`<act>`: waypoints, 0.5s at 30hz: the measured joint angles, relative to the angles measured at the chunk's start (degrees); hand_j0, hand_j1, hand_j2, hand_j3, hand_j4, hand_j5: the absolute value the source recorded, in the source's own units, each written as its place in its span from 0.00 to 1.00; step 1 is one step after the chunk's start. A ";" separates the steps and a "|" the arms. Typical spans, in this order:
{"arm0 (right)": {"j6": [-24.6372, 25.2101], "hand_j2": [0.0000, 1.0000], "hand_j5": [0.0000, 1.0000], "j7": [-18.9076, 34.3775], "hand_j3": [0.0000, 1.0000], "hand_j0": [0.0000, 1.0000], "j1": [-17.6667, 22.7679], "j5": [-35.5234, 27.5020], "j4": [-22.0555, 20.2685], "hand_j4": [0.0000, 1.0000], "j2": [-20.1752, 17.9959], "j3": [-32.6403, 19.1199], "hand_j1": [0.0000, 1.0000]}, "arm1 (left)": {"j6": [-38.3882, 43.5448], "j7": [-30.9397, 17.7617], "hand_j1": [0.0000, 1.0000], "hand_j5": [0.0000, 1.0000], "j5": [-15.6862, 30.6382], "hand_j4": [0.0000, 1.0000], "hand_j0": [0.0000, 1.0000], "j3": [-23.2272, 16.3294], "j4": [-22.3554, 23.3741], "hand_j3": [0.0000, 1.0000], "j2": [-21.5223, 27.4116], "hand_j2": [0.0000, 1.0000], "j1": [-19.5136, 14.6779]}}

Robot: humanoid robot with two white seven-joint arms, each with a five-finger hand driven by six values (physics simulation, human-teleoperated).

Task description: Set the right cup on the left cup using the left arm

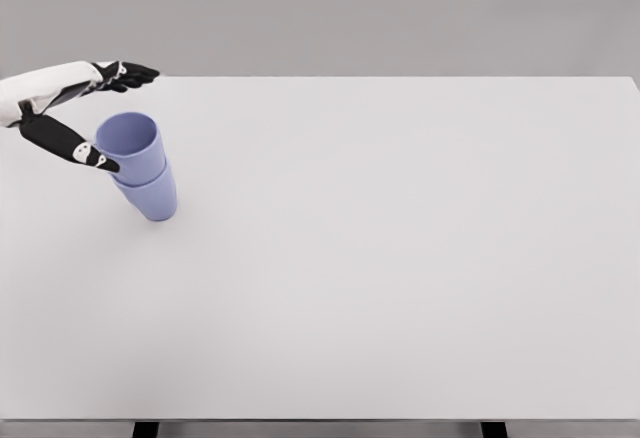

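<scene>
Now left hand (85, 108) spread open around upper cup (132, 142), nested in lower cup (150, 196), white table (400, 258)

Two lavender cups stand stacked at the far left of the white table. The upper cup (131, 144) sits nested inside the lower cup (150, 198), its open mouth facing up. Only the bottom part of the lower one shows below it, and the stack looks leaned a little toward the left in this view.
</scene>
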 measured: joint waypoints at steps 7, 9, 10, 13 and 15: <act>0.00 1.00 1.00 0.00 1.00 1.00 0.00 0.00 0.00 1.00 0.00 0.00 1.00 | -1.59 -0.08 1.00 1.00 -0.07 1.00 1.00 2.80 -0.45 1.00 3.90 1.00 3.95; -0.01 1.00 1.00 0.00 1.00 1.00 0.00 0.00 0.00 1.00 0.00 0.00 1.00 | -2.11 -0.08 1.00 1.00 -0.20 1.00 1.00 3.53 -0.35 1.00 4.59 1.00 4.04; -0.01 1.00 1.00 0.00 1.00 1.00 0.00 0.00 0.00 1.00 0.00 0.01 1.00 | -2.80 -0.08 1.00 1.00 -0.29 1.00 1.00 3.77 -0.19 1.00 4.77 1.00 4.12; 0.00 1.00 1.00 0.00 1.00 1.00 0.00 0.00 0.00 1.00 0.00 0.00 1.00 | -4.53 -0.09 1.00 1.00 -0.67 1.00 1.00 4.39 0.11 1.00 4.97 1.00 4.13; -0.01 1.00 1.00 0.00 1.00 1.00 0.00 0.01 0.00 1.00 0.00 0.00 1.00 | -5.04 -0.16 1.00 1.00 -0.75 1.00 1.00 4.66 0.27 1.00 4.96 1.00 4.13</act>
